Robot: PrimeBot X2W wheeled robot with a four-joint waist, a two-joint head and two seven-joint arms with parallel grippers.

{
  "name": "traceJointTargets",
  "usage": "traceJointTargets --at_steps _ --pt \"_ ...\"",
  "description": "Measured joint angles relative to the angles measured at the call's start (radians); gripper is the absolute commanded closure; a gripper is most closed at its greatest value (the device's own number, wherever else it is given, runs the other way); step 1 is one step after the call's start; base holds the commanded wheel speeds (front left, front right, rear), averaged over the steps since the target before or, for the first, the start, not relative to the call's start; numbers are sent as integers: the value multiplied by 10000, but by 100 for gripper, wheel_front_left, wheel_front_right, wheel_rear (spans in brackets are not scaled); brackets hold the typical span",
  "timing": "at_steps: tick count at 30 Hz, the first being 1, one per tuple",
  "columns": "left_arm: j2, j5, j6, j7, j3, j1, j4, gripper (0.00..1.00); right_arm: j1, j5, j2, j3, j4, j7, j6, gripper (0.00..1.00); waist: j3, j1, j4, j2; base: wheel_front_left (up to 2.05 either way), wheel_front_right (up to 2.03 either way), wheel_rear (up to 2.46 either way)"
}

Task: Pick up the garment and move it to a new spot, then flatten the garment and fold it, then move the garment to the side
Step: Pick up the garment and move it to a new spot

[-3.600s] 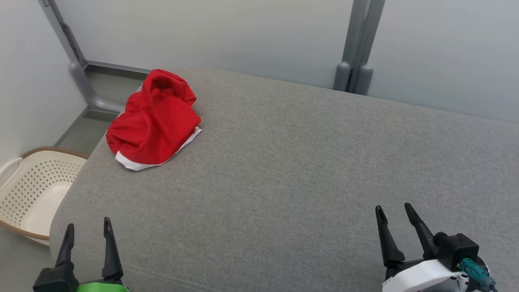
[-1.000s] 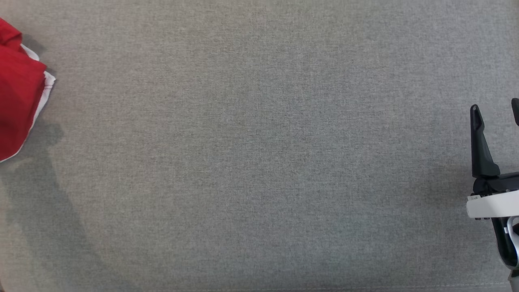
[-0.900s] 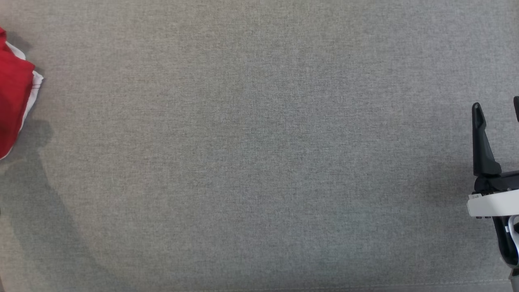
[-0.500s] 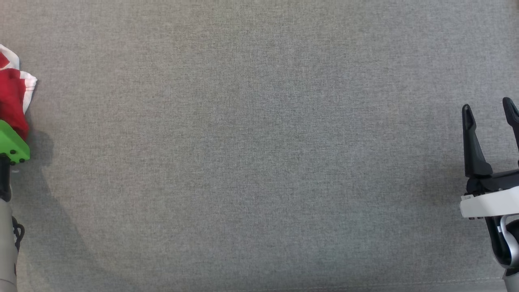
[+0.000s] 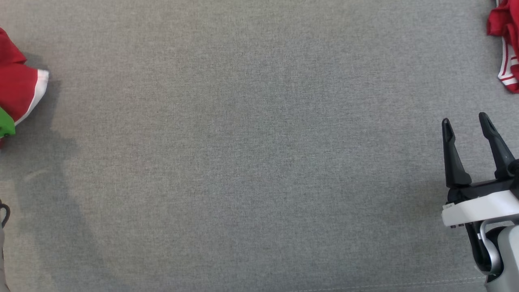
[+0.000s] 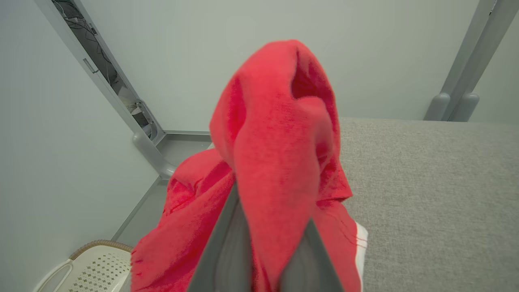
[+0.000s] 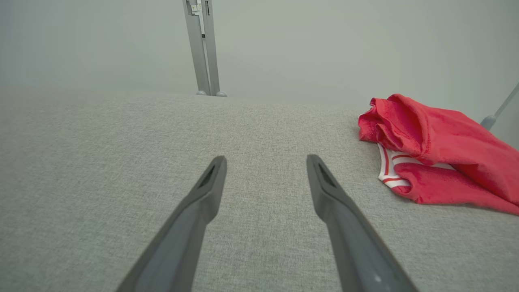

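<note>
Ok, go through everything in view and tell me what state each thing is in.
Red crumpled fabric garment: bunched, gripped.
Left hand: shut on that garment.
Right hand: open, holding nothing.
Other red garment with white striped trim: crumpled, lying on grey fabric surface.

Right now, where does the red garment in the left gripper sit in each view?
Head view: red garment at the left edge, upper half.
Left wrist view: centre, pinched between the left gripper fingers.
Right wrist view: the red cloth at right is a different, striped-trim piece.
Shared landmark: the grey padded surface.
</note>
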State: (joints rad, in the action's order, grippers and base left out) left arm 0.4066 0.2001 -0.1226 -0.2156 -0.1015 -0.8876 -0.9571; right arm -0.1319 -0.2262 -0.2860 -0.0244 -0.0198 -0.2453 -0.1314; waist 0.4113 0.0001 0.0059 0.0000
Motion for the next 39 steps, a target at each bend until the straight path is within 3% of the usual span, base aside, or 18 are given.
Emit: traceJointTargets --at_steps 12,23,33,39 --pt "161 -194 -50 447 1160 -403 2744 100 91 -117 746 265 -853 -148 0 0 -1281 0 -611 0 0 0 0" --pt "-629 -10 -63 2194 2941 -1025 6439 100 141 -205 1446 249 -988 -173 0 0 -1888 -1 -1854 0 0 0 0" --pt "-1958 311 -63 2435 4286 -991 6951 100 -1 -353 1871 579 -1162 -173 0 0 -1962 -1 -3064 0 0 0 0" --pt "-2520 673 194 1864 4470 494 6226 100 -76 -382 2002 690 -1193 -173 0 0 -1897 -1 -3701 0 0 0 0"
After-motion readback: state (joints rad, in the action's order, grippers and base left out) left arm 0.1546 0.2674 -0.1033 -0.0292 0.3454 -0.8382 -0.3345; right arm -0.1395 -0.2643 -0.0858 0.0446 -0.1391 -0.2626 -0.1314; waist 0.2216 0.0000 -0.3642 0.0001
